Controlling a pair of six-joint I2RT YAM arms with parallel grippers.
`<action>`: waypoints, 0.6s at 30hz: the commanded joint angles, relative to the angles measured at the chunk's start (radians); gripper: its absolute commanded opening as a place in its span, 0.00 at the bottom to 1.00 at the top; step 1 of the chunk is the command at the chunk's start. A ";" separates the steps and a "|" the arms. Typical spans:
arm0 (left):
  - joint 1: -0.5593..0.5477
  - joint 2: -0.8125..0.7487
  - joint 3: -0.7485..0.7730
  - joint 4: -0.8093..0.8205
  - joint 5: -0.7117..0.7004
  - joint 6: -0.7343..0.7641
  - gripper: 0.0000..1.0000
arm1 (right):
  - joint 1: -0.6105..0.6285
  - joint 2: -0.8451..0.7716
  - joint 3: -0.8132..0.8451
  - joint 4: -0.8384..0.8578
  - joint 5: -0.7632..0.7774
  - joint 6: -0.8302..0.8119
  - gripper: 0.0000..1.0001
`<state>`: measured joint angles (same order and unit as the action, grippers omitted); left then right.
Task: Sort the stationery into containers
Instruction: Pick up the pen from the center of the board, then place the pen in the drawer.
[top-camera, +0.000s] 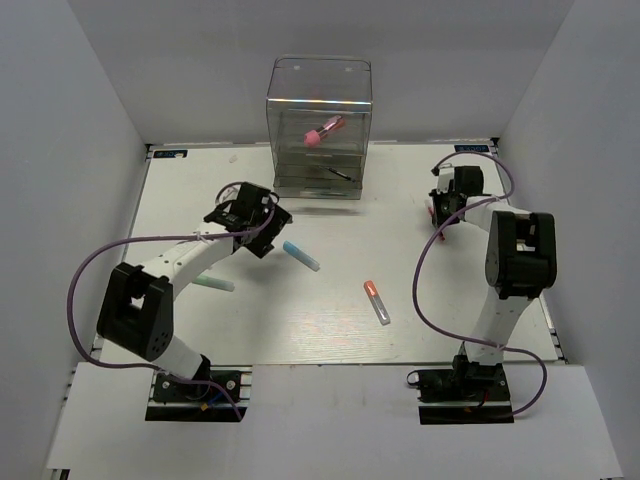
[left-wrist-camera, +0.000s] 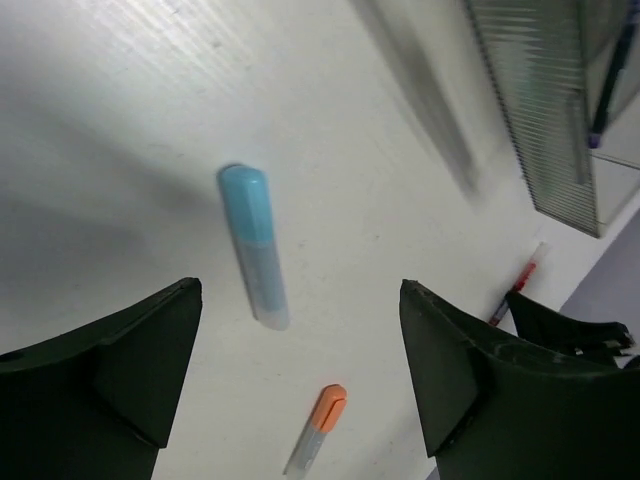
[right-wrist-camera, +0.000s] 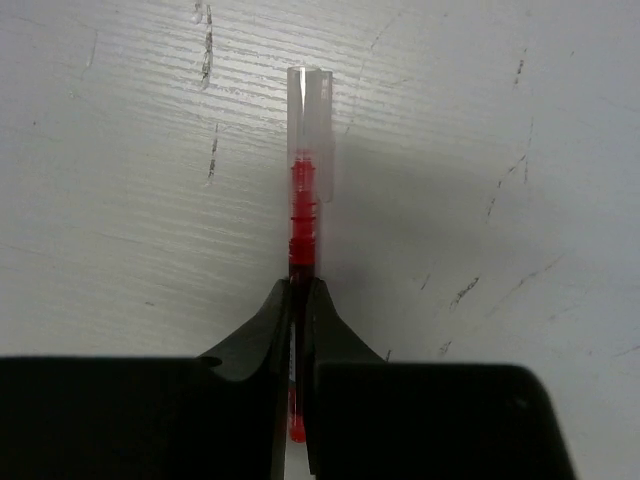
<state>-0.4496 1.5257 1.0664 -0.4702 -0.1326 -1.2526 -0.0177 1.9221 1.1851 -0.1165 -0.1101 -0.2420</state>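
Observation:
The tall clear drawer box (top-camera: 319, 125) stands at the back centre with a pink-red tube (top-camera: 322, 131) and a thin dark pen (top-camera: 340, 174) inside. A blue-capped marker (top-camera: 300, 256) lies mid-table, just right of my open, empty left gripper (top-camera: 262, 238); it shows in the left wrist view (left-wrist-camera: 253, 243) ahead of the spread fingers. An orange-tipped clear pen (top-camera: 377, 301) lies right of centre and also shows in the left wrist view (left-wrist-camera: 316, 428). A mint-green bar (top-camera: 213, 284) lies by the left arm. My right gripper (right-wrist-camera: 301, 300) is shut on a red pen with a clear cap (right-wrist-camera: 306, 190) at the far right (top-camera: 437, 214).
The white table (top-camera: 330, 330) is boxed in by grey walls on three sides. Purple cables (top-camera: 85, 270) loop beside both arms. The drawer box edge shows at the upper right of the left wrist view (left-wrist-camera: 545, 110).

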 joint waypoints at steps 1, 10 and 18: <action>0.003 -0.050 -0.034 0.073 0.025 -0.072 0.90 | -0.001 0.025 0.053 -0.092 -0.017 -0.028 0.02; 0.012 0.088 0.014 0.179 0.070 -0.140 0.90 | 0.059 -0.110 0.128 -0.195 -0.417 -0.376 0.00; 0.041 0.203 0.021 0.295 0.188 -0.248 0.89 | 0.173 -0.135 0.292 -0.315 -0.642 -0.784 0.00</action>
<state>-0.4274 1.7241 1.0637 -0.2592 -0.0071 -1.4464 0.1177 1.8362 1.4109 -0.3805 -0.6125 -0.8104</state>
